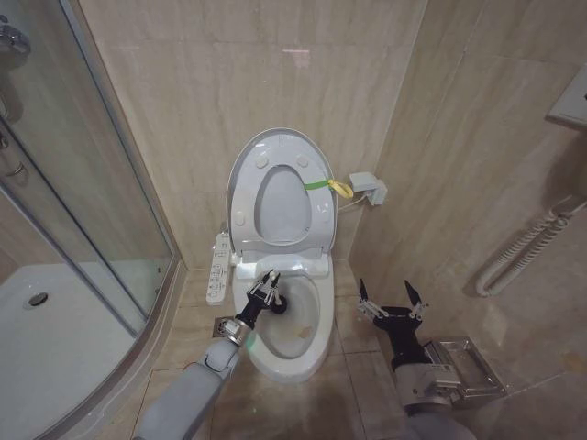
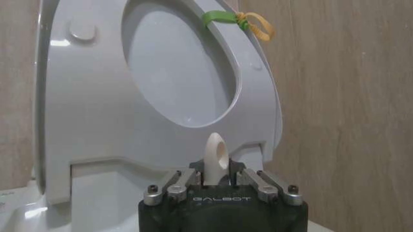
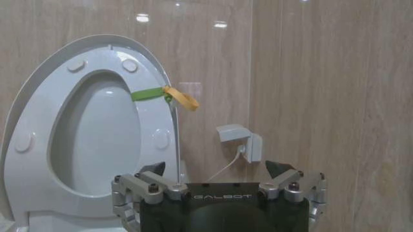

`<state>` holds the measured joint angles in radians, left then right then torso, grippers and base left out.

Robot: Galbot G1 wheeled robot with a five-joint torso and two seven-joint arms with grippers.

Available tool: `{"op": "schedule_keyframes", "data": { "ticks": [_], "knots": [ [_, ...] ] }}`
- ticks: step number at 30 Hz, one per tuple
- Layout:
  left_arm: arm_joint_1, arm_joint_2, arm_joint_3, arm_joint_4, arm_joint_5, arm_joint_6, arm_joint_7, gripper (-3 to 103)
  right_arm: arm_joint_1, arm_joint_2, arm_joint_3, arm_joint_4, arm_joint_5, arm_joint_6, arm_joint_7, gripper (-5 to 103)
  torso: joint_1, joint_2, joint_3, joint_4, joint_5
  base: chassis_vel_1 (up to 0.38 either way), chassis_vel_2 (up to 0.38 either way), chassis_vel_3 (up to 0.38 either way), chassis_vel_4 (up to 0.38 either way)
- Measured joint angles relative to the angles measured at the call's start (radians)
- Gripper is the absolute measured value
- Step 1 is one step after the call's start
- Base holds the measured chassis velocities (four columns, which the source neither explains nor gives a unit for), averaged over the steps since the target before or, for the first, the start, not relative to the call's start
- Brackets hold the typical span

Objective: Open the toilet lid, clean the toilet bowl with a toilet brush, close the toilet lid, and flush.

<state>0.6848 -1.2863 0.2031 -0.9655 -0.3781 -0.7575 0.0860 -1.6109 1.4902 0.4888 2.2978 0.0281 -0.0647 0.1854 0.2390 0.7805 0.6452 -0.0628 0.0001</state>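
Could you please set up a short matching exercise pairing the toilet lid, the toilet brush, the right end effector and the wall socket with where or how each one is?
Things:
1. toilet lid
2. toilet brush
3. right end effector
4. wall socket

States or places:
A. open, beside the bowl above the floor tiles
B. raised upright against the wall
C. on the wall, right of the toilet
D. handle gripped in the left end effector over the toilet bowl

Pairs: 1-B, 2-D, 3-A, 4-C
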Motion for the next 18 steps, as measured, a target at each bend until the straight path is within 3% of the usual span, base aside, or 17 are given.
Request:
{"op": "schedule_keyframes", "data": {
  "ticks": [10,18],
  "knots": [
    [-0.006,-0.041,0.015,0.016,0.006,-0.002,0.004,24,0.0,0.0,0.0,0.0,0.0,0.0,0.0,100,0.0,0.0,0.0,-0.0002,0.0,0.0,0.0,0.0,0.0],
    [-0.01,-0.036,0.001,-0.015,0.026,-0.004,-0.005,24,0.0,0.0,0.0,0.0,0.0,0.0,0.0,100,0.0,0.0,0.0,-0.0001,0.0,0.0,0.0,0.0,0.0]
  ]
}}
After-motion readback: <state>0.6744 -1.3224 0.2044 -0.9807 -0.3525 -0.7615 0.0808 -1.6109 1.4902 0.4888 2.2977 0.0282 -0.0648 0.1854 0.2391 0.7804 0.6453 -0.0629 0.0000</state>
